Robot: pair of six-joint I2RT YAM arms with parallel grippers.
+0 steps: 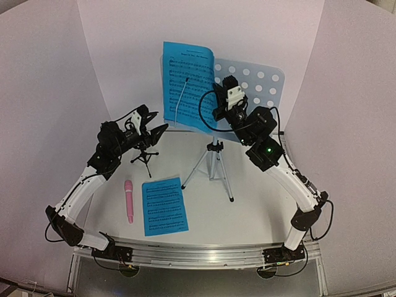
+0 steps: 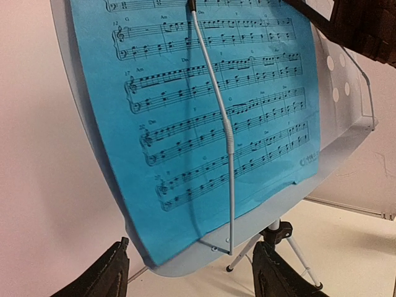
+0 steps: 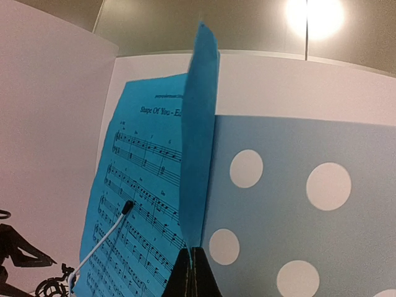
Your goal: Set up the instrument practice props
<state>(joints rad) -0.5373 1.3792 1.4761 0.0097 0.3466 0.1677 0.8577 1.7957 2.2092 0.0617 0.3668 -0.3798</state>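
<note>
sheet-music page: on left half of music-stand desk, right edge standing off it
right gripper: clenched on that edge
left gripper: released, empty, facing the desk
step done well: lay edge flat, keep page under wire retainer, avoid creasing
writing: "shape of you", rest hidden

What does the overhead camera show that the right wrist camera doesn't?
Only overhead: the pink mic and a loose page lying on the table, and the stand's tripod legs. Only the right wrist: up close, the right gripper shut on an edge-on page, plus a ceiling lamp. Both: the pale-blue holed desk and the music page resting on it under a white wire.
</note>
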